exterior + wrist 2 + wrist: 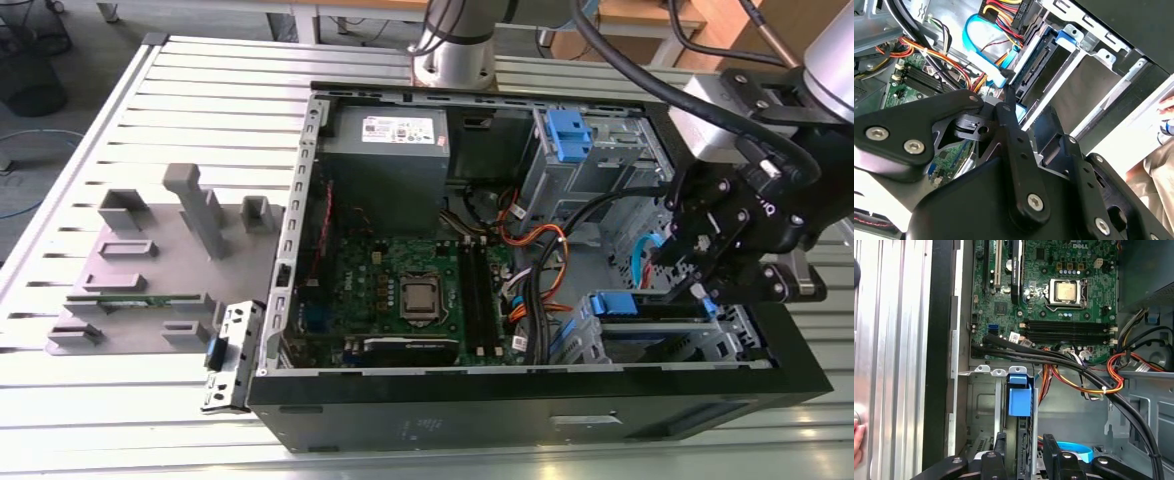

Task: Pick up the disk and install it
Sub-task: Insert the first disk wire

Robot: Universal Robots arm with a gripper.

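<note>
The disk stands edge-on in the metal drive bay at the near corner of the open computer case (307,250), on the exterior view's right. Its blue rail tab (617,302) sticks up out of the bay (667,335). In the first wrist view the same blue tab (1019,399) lies just beyond my gripper (1024,445). The two black fingers (1000,447) are apart, one on each side of the disk's edge. The second wrist view shows the disk's connector edge (1040,59) seated between the bay's rails. From outside, my gripper (705,288) hangs right above the bay, open.
The motherboard (414,290), a grey power supply (387,140) and bundles of orange and black cables (534,255) lie inside the case. Another blue clip (566,130) sits in the far bay. A grey fixture (147,260) stands on the slatted table. A person's hand (858,442) is beside the case.
</note>
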